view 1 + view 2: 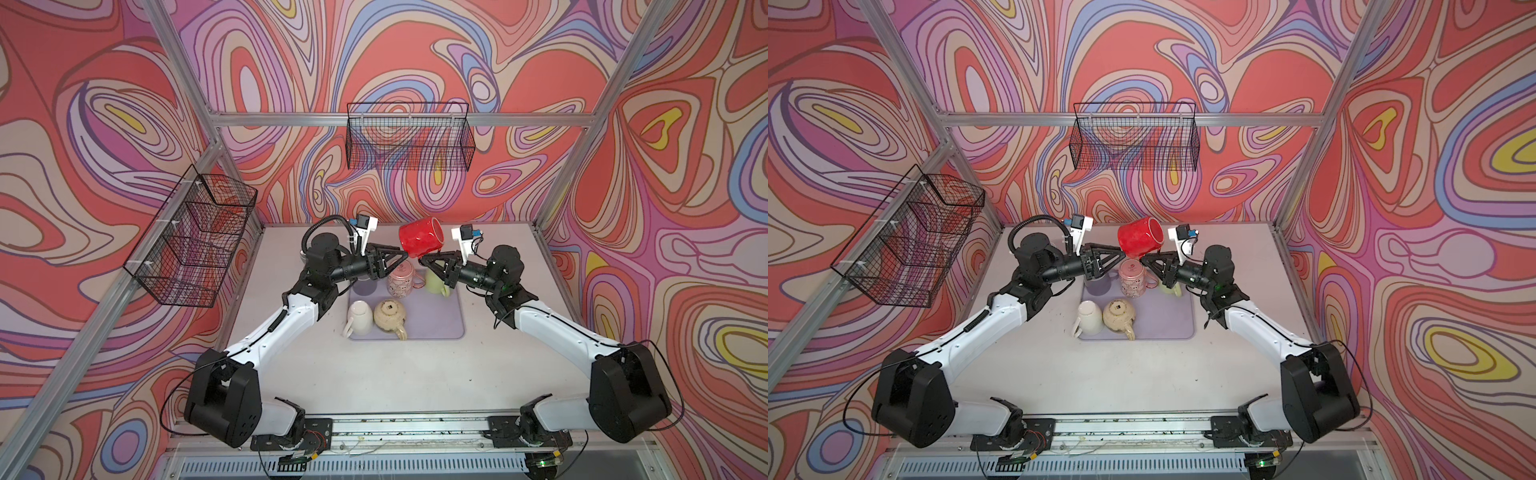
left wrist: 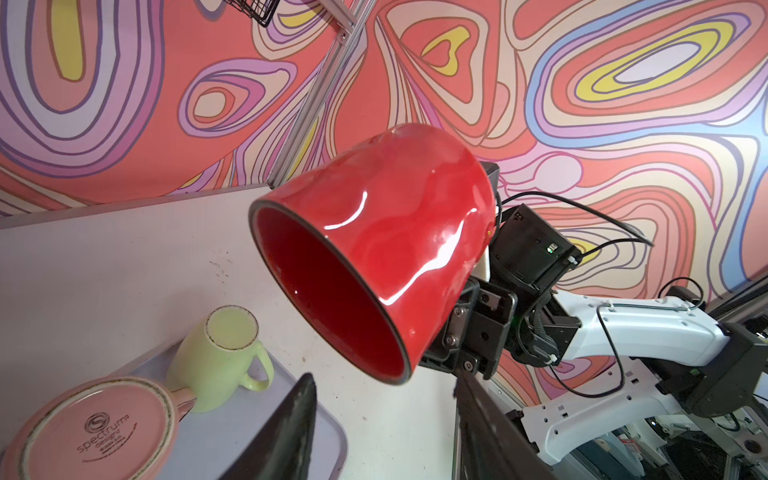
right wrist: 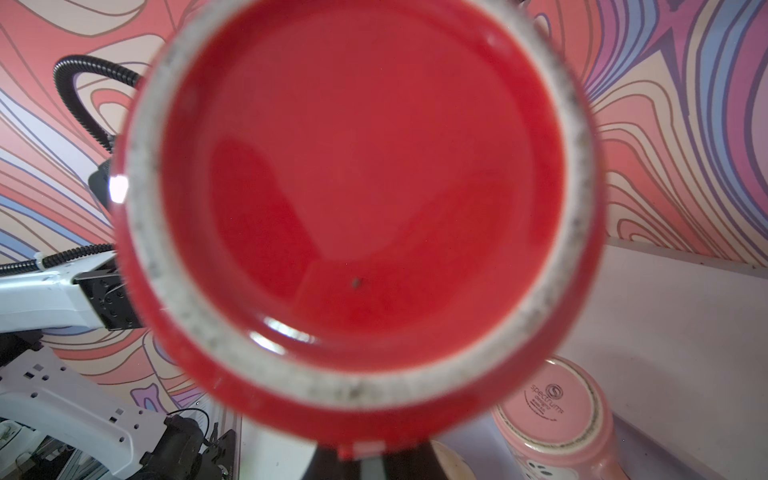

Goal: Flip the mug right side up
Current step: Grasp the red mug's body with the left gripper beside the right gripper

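The red mug [image 1: 419, 237] hangs in the air above the back of the tray, tipped on its side. Its mouth [image 2: 328, 291] faces down and toward my left gripper, and its base [image 3: 361, 199] fills the right wrist view. My right gripper [image 1: 423, 260] is shut on the mug's lower side; the contact itself is hidden, but a strip of red shows between its fingers [image 3: 399, 465]. My left gripper [image 1: 400, 259] is open just left of the mug, with nothing between its fingers [image 2: 291, 432]. The mug's rim hangs just beyond their tips.
A lilac tray [image 1: 453, 324] lies under both grippers. It holds an upside-down pink mug [image 1: 401, 278], a pale green mug [image 1: 435, 286], a white mug [image 1: 358, 318] and a beige mug [image 1: 390, 316]. Wire baskets hang on the back wall [image 1: 409, 137] and the left wall [image 1: 195, 237].
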{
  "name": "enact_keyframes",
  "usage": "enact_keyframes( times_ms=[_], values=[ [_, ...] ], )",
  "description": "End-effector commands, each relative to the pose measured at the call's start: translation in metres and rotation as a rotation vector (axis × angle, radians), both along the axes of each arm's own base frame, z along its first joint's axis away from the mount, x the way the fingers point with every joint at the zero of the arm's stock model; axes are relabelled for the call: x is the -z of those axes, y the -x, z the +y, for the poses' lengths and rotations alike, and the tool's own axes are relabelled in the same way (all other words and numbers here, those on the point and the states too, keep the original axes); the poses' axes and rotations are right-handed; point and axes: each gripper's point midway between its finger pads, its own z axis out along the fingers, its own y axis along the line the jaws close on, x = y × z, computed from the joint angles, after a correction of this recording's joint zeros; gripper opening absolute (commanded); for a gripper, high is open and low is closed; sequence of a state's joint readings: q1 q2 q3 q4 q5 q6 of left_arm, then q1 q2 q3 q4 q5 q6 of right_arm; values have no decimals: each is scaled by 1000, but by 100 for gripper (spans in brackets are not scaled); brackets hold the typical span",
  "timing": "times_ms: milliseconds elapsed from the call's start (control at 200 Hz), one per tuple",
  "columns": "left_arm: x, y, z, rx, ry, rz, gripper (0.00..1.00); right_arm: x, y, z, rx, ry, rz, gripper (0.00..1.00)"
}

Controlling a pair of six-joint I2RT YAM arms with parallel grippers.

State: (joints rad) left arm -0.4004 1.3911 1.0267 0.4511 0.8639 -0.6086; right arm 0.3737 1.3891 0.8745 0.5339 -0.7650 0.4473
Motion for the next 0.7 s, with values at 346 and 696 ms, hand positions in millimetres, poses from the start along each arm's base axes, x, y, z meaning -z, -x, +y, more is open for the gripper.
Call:
enact_keyframes(
  times_ms=[346, 696],
  values=[
    [-39, 14, -21, 84, 76, -107, 53, -45, 23, 21, -127, -104, -133, 0],
    [-45, 11, -22, 85, 98, -121, 42, -43, 23, 25, -153, -146, -121, 0]
  ],
)
